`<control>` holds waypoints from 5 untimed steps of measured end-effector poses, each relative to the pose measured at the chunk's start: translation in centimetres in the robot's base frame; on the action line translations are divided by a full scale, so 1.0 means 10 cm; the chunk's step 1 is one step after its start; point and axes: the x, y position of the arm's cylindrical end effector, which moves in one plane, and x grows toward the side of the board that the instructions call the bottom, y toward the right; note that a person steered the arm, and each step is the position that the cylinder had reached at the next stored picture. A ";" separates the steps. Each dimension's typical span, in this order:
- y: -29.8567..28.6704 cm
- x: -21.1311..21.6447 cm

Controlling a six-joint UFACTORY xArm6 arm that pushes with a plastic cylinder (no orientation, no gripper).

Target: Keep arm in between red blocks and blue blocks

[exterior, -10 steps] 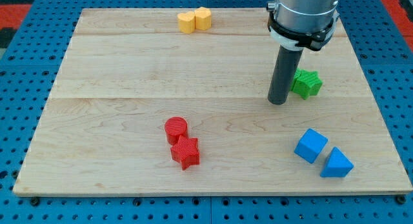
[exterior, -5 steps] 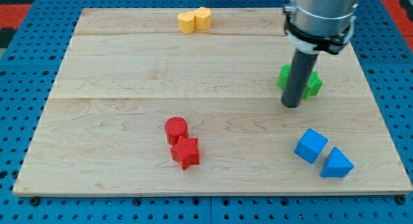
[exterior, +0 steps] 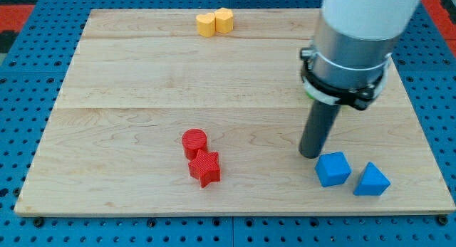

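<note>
My tip (exterior: 311, 154) rests on the board at the lower right, touching or just short of the upper left of the blue cube (exterior: 333, 169). A blue triangular block (exterior: 371, 181) lies just to the right of the cube. The red cylinder (exterior: 194, 142) and the red star (exterior: 204, 168) sit together left of centre, well to the left of my tip. My tip stands between the red pair and the blue pair, much closer to the blue ones.
Two yellow blocks (exterior: 214, 22) sit together at the view's top edge of the board. A green block (exterior: 309, 92) is almost wholly hidden behind the arm at the right. The board's bottom edge runs just below the blue blocks.
My tip moved toward the view's bottom, from beside the green block down to the blue cube. The blue cube shifted left and slightly down. The arm now covers the green block.
</note>
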 end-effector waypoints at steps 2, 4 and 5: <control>-0.04 -0.14; 0.20 0.05; 0.13 0.30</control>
